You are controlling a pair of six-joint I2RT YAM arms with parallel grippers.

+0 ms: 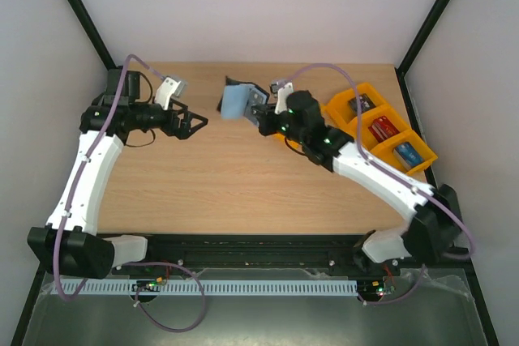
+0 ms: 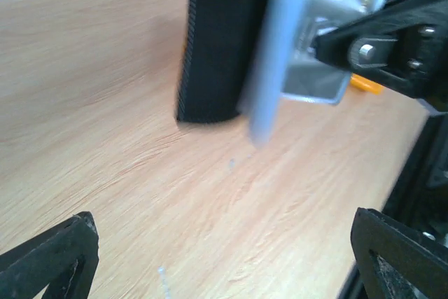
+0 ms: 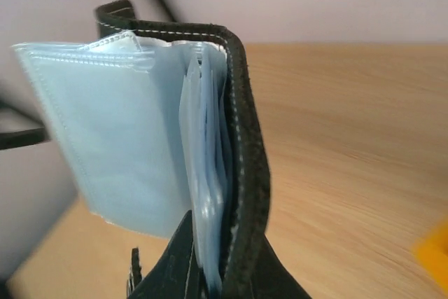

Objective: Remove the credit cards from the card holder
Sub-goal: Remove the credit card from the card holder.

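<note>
The worktop [image 1: 243, 192] is pale wood with fine grain and a matt finish. The card holder [image 3: 248, 173] has a black, grainy, leather-like cover with pale stitching; its pockets [image 3: 119, 138] are soft, glossy clear plastic. The left pincer [image 2: 224, 260] has matt black plastic fingers [image 2: 56, 260]. The trays [image 1: 339, 111] are smooth orange plastic.

top external: above, behind; whole table [image 1: 227, 188]
left wrist: low, facing card holder [image 2: 213, 40]
right wrist: close on same card holder [image 3: 248, 173]

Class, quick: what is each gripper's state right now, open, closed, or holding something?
Left gripper: open, holding nothing.
Right gripper: closed on the card holder.
</note>
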